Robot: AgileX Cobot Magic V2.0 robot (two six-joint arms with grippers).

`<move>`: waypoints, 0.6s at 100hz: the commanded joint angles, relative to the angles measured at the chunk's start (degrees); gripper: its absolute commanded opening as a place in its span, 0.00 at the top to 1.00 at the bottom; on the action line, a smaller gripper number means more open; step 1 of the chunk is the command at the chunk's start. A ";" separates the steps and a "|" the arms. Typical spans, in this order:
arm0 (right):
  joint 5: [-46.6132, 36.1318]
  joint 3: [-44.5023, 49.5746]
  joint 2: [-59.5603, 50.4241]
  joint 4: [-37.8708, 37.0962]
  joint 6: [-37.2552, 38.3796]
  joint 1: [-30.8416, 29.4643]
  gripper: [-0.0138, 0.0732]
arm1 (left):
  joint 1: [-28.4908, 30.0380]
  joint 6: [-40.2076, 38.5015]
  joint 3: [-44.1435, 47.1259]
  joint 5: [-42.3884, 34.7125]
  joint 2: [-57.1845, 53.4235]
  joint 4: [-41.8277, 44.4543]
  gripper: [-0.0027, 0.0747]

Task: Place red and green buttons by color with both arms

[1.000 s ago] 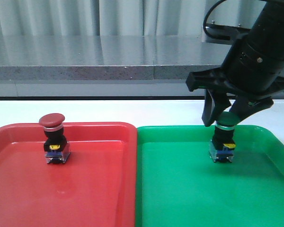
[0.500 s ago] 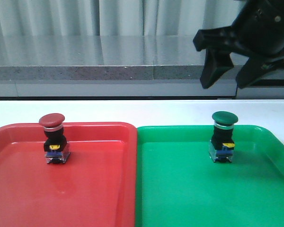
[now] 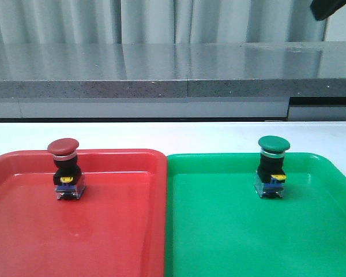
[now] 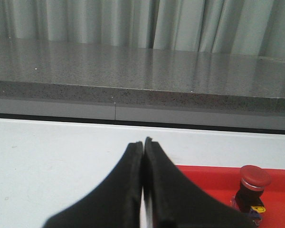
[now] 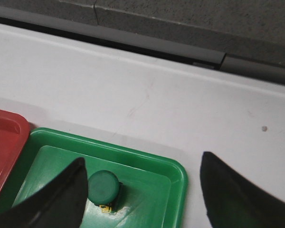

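Note:
The red button [image 3: 64, 168] stands upright in the red tray [image 3: 115, 231], near its far left. It also shows in the left wrist view [image 4: 253, 187]. The green button [image 3: 272, 165] stands upright in the green tray [image 3: 230, 242], toward its far right, and shows in the right wrist view [image 5: 104, 187]. My left gripper [image 4: 143, 141] is shut and empty, over the white table beside the red tray. My right gripper [image 5: 142, 164] is open and empty, high above the green button; only a black tip of it [image 3: 326, 8] shows at the front view's top right corner.
The two trays lie side by side on a white table [image 3: 173, 135]. A grey speckled ledge [image 3: 161, 72] runs along the table's far edge, with curtains behind it.
My right gripper has let go of the green button and risen up and to the right, almost out of the front view. The green button stays standing in the green tray.

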 commanded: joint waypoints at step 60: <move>4.81 16.00 -33.44 -4.40 -0.07 -0.38 0.44 | 0.06 -0.47 2.38 -4.68 -1.73 -0.02 0.99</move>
